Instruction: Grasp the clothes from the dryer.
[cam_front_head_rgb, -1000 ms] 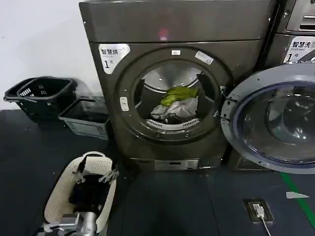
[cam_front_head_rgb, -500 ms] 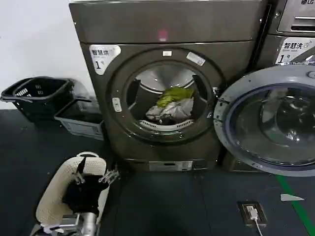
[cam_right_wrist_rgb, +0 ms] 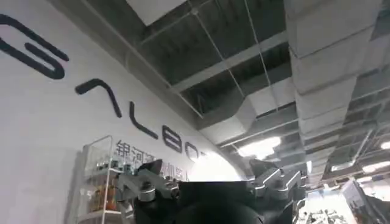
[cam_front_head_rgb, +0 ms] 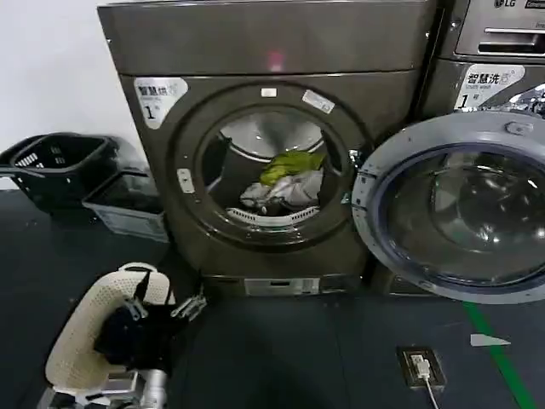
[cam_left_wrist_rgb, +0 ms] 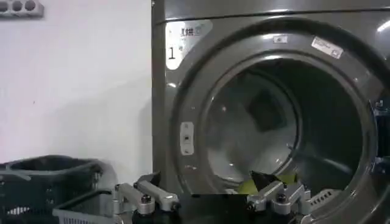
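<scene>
The bronze-grey dryer (cam_front_head_rgb: pixel 272 51) stands in front of me, its round door (cam_front_head_rgb: pixel 451 209) swung open to the right. Inside the drum lie the clothes (cam_front_head_rgb: pixel 285 183): a yellow-green piece on top of white-grey ones. My left gripper (cam_front_head_rgb: pixel 170 294) hangs low near the floor, in front of the dryer and left of its porthole, well short of the clothes. In the left wrist view the left gripper (cam_left_wrist_rgb: pixel 207 182) is open and empty, facing the dryer (cam_left_wrist_rgb: pixel 183 79), with a bit of the yellow-green clothes (cam_left_wrist_rgb: pixel 286 178) beyond it. My right gripper (cam_right_wrist_rgb: pixel 206 170) is open, turned up toward the ceiling.
Two black baskets (cam_front_head_rgb: pixel 55 166) and a grey crate (cam_front_head_rgb: pixel 128 209) sit on the floor against the wall, left of the dryer. A silver LG machine (cam_front_head_rgb: pixel 494 38) stands to the right behind the open door. A floor socket (cam_front_head_rgb: pixel 423 366) and a green line (cam_front_head_rgb: pixel 502 362) mark the dark floor at the right.
The dryer, baskets and door have slid leftward in the head view as my viewpoint shifted. The left arm stays low with its gripper open; the clothes have not moved.
</scene>
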`<state>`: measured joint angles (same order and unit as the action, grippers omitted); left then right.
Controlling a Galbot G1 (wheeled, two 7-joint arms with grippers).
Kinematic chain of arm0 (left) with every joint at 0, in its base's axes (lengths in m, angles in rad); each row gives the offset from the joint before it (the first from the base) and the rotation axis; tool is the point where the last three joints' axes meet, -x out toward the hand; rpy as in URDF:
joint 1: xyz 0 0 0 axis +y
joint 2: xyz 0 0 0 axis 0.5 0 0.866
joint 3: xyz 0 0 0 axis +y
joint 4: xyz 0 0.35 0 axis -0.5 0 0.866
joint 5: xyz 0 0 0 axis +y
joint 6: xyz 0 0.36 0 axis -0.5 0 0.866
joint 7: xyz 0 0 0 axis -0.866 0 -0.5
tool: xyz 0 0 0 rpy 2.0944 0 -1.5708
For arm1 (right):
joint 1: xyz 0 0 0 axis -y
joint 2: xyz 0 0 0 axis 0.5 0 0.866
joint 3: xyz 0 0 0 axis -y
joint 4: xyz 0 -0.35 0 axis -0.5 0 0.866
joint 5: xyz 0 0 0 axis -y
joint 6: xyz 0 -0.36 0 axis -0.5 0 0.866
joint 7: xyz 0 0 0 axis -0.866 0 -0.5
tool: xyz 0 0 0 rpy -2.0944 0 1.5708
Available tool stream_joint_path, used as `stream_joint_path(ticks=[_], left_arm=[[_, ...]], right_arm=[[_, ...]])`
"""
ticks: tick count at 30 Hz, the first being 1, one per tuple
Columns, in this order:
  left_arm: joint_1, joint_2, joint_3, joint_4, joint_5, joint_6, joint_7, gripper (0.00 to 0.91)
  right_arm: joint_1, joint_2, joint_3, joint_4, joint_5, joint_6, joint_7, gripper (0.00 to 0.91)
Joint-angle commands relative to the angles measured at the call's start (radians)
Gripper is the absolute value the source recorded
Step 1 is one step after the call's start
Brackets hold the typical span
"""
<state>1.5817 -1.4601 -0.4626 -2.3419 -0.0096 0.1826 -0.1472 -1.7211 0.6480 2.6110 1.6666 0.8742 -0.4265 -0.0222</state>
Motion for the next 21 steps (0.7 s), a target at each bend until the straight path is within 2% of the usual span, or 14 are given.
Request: stream_joint_path(ticks=[1,16,21], left_arm=[[-0.003,0.005,0.000,0.004,-0.001,0.002,0.000,0.907],[-0.024,0.007,0.001,0.020,-0.013,0.014,0.005,0.907],[-0.029,0.004,0.003,0.023,-0.014,0.016,0.008,0.907]], right_arm=[[-0.001,-0.001,0.001,0.000,0.001,0.001,0.000,0.907],[0.005,0.003,-0.006,0.007,0.000,0.005,-0.001,0.907],[0.000,0.002,-0.005,0.003,0.000,0.038,-0.001,0.907]])
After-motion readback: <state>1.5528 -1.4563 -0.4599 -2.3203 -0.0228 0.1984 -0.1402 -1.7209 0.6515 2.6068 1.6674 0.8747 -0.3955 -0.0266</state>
